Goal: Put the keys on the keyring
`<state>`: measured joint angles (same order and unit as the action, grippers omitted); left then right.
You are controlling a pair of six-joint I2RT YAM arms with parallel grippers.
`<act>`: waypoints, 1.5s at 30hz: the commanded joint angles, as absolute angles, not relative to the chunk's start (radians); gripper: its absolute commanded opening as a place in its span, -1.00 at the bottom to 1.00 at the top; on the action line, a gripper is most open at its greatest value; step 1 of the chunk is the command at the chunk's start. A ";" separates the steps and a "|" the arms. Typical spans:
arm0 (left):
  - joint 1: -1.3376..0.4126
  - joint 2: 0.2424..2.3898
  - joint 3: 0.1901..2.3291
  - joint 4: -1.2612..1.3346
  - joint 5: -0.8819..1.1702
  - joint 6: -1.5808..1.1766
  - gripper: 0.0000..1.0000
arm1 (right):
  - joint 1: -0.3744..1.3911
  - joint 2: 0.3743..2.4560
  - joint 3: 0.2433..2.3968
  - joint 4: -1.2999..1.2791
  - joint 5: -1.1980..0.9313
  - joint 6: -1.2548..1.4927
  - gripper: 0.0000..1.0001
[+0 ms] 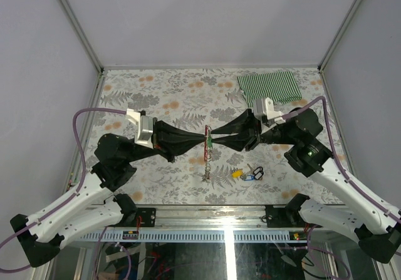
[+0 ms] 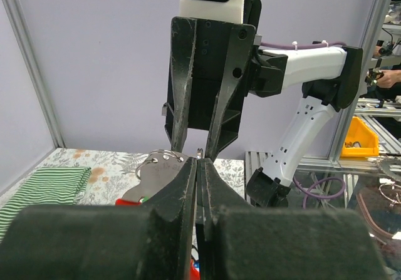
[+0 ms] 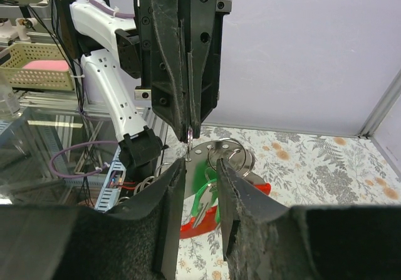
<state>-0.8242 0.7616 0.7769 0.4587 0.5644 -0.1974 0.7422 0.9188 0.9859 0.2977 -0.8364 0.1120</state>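
Note:
The keyring hangs above the middle of the table between both grippers, its red clip (image 1: 207, 131) and its silver chain (image 1: 206, 164) dangling below. My left gripper (image 1: 205, 140) is shut on a thin metal ring (image 2: 199, 154) of the keyring, with a silver tag (image 2: 153, 176) and the red clip (image 2: 128, 200) to its left. My right gripper (image 3: 200, 163) faces it, its jaws part open around the head of the green key (image 3: 210, 195) in front of the red clip (image 3: 195, 227). A yellow key (image 1: 237, 173) and a blue key (image 1: 249, 177) lie on the table.
A small black loop (image 1: 260, 173) lies beside the blue key. A green striped cloth (image 1: 269, 87) is spread at the back right of the floral table. Metal frame posts stand at the table's corners.

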 commanded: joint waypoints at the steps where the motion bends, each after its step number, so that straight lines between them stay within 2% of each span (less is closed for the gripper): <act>1: -0.829 0.760 0.784 0.572 0.568 -0.209 -1.00 | 0.741 0.931 0.994 0.380 -0.873 0.143 -0.35; 9: -0.829 0.771 0.785 0.574 0.552 -0.214 -1.00 | 0.754 0.945 0.992 0.397 -0.881 0.153 -0.35; 25: -0.829 0.773 0.784 0.554 0.534 -0.207 -1.00 | 0.771 0.956 0.991 0.430 -0.881 0.170 -0.54; 28: -0.829 0.773 0.784 0.552 0.533 -0.206 -1.00 | 0.773 0.957 0.993 0.433 -0.886 0.172 -0.65; 33: -0.829 0.774 0.785 0.550 0.534 -0.203 -1.00 | 0.773 0.962 1.002 0.420 -0.897 0.180 -0.99; 35: -0.829 0.773 0.786 0.537 0.530 -0.200 -0.98 | 0.773 0.957 1.011 0.388 -0.885 0.167 -1.00; 41: -0.829 0.750 0.776 0.489 0.504 -0.189 -0.41 | 0.773 0.939 1.066 0.169 -0.791 0.050 -1.00; 45: -0.828 0.713 0.755 0.461 0.462 -0.179 -0.30 | 0.773 0.945 1.114 0.006 -0.723 -0.037 -1.00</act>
